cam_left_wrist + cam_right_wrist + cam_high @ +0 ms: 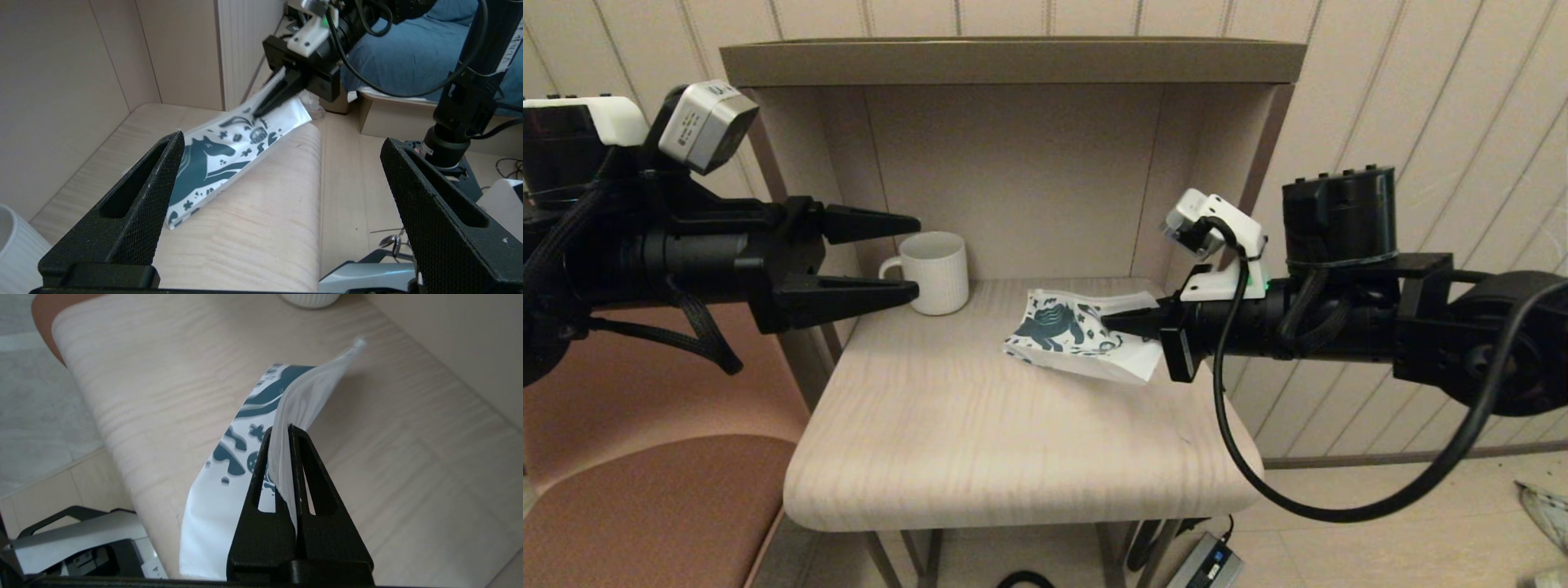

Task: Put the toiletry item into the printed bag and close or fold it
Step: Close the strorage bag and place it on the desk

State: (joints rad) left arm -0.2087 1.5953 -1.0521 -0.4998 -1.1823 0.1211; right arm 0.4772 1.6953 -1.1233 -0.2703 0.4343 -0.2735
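Right gripper (1112,325) pinches the printed bag (1058,327) shut near its right end, tilted off the table (980,441), left gripper (913,255) wide beside the mug (934,271) (tube unseen): fold slowly, keeping the pinch.

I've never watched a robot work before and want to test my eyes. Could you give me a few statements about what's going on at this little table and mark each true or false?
1. The right gripper is shut on the printed bag. True.
2. The left gripper is holding the mug. False: its fingers are open and hold nothing, beside the mug.
3. The printed bag lies flat on the table. False: one end is lifted, the other rests on the wood.
4. The mug stands upright at the back of the table. True.
5. A white tube lies on the table. False: none is visible.
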